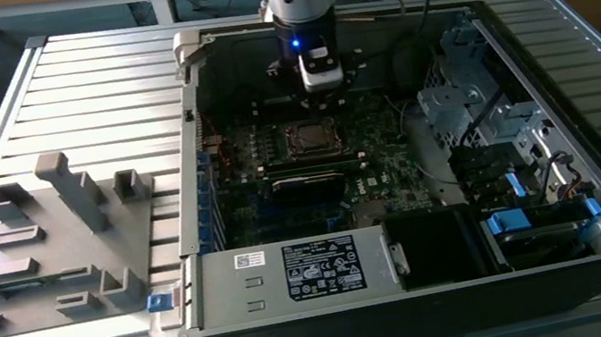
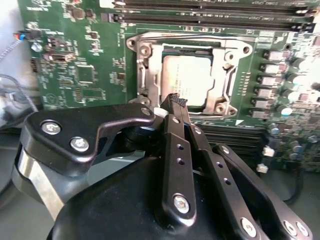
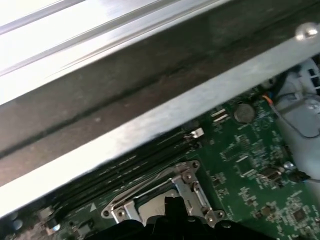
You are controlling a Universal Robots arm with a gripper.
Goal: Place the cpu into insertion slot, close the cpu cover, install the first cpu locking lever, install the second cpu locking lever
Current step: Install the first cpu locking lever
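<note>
While the cpu (image 2: 186,80) is seated under the closed cpu cover (image 2: 145,75), the gripper (image 2: 175,102) is held above it — fingers pinched together, empty.

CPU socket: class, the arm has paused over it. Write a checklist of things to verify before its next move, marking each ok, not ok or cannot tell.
1. Chip lies flat inside the socket: ok.
2. Cover is down, framing the chip: ok.
3. Both locking levers latched: cannot tell.
4. Claw carries nothing, fingers together: ok.
5. Claw tip is beside the socket's edge, off the chip's top: ok.
6. Claw tip touching the cover: cannot tell.
</note>
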